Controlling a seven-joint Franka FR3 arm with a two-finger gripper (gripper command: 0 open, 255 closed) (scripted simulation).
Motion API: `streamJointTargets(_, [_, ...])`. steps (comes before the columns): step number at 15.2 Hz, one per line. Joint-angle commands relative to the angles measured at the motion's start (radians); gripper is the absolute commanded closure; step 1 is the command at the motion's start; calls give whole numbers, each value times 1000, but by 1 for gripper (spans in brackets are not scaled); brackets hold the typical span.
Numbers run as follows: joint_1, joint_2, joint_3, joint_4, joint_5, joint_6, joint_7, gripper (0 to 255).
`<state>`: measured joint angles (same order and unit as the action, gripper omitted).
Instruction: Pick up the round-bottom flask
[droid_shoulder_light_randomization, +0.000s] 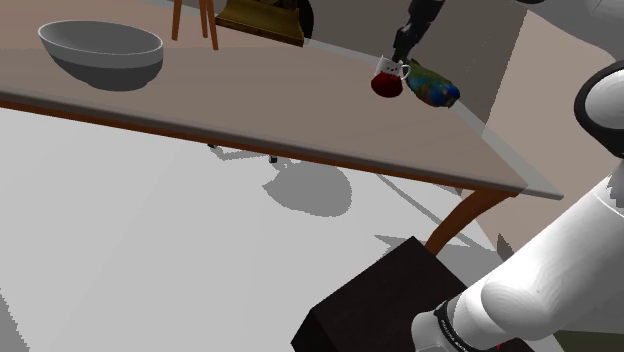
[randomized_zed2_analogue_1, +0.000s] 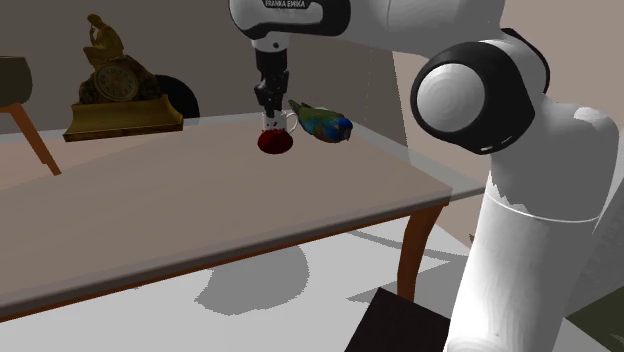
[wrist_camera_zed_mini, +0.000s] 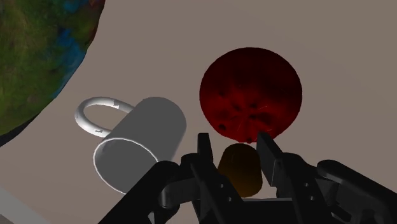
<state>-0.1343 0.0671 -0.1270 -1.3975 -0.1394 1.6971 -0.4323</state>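
Over brown tabletop (droid_shoulder_light_randomization: 250, 110), hanging black claw (wrist_camera_zed_mini: 236, 140) straight down and pinching narrow around amber neck of dark-red round-bottom flask (wrist_camera_zed_mini: 251, 92). Standing upright on table directly beneath claw, long axis running vertical, in line with claw. Standing upright just beside claw: white handled mug (wrist_camera_zed_mini: 143, 143), holding nothing. Judging next move as straight pull upward, minding green-blue parrot figurine (randomized_zed2_analogue_1: 322, 126) just beyond.

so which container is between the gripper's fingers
The dark red flask, its amber neck between the gripper's fingers; the white mug beside it, the grey bowl far off.
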Motion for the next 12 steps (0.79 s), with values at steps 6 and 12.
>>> streamJointTargets(6, [-2,51,-1,166,8,-114,-17,255])
streamJointTargets(12, [-6,98,-3,292,15,-192,-30,255])
